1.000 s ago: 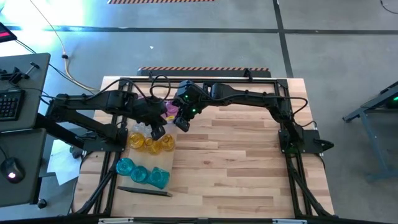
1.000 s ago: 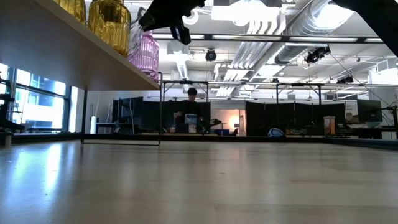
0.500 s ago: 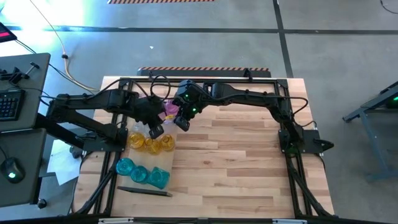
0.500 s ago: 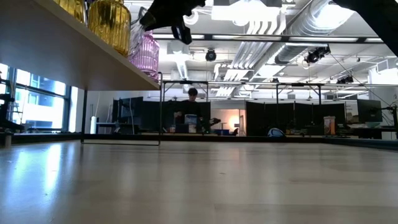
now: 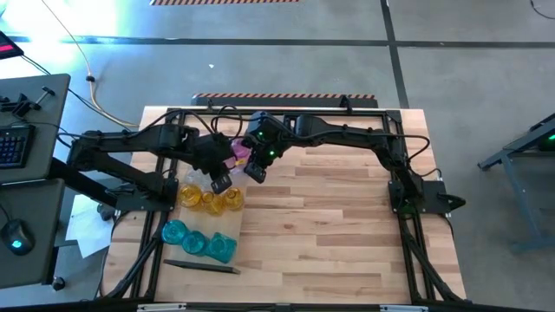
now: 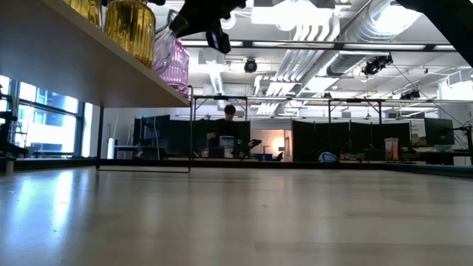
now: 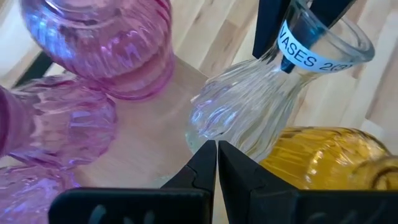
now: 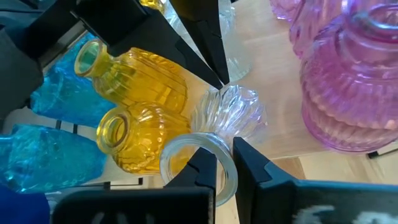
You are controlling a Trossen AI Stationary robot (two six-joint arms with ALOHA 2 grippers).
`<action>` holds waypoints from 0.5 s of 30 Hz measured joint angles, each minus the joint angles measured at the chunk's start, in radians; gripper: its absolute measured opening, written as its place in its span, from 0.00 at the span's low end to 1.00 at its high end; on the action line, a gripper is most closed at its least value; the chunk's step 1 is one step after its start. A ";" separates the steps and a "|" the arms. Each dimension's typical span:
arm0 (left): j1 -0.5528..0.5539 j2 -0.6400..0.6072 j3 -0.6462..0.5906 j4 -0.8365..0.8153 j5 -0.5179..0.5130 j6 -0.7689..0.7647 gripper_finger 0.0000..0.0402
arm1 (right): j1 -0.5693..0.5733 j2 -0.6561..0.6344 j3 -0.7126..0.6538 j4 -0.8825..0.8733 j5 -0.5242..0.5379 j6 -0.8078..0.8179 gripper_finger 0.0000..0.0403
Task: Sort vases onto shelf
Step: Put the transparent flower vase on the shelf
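While both arms meet over the left part of the table (image 5: 347, 225) in the high view, the right claw (image 8: 224, 163) is pinched on the rim of a clear ribbed vase (image 8: 231, 112), one finger inside the mouth and one outside. That vase stands on the shelf (image 7: 146, 149), a pale wood board at the left of the table, just beside the amber vases (image 8: 140, 93) and near the pink vases (image 8: 348, 93). The left claw (image 7: 216, 163) has its fingers pressed together with nothing between them, its tips pointing at the clear vase's belly; whether they touch the glass I cannot tell. In the high view the amber vases sit in a row at left centre, the teal vases (image 5: 198, 241) below them, and the pink ones mostly under the arms. In the low view the shelf runs along the upper left, with an amber and a pink vase on it.
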 joint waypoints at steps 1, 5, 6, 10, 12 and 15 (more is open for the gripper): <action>0.000 0.000 0.000 0.000 0.011 0.000 0.02 | 0.000 0.000 0.000 0.001 -0.004 0.000 0.01; 0.000 0.000 0.000 -0.003 0.027 -0.010 0.02 | 0.001 0.000 0.000 0.002 -0.009 0.000 0.01; 0.000 0.000 0.000 -0.002 0.028 -0.014 0.02 | 0.001 0.000 0.000 0.002 -0.012 0.000 0.01; -0.001 0.000 0.000 -0.002 0.034 -0.024 0.02 | 0.001 0.000 0.000 0.004 -0.016 -0.001 0.01; -0.001 0.000 0.000 -0.003 0.038 -0.025 0.02 | 0.001 0.000 0.000 0.006 -0.016 -0.002 0.01; -0.001 0.000 0.000 -0.003 0.047 -0.034 0.02 | 0.002 0.000 0.000 0.008 -0.020 -0.004 0.01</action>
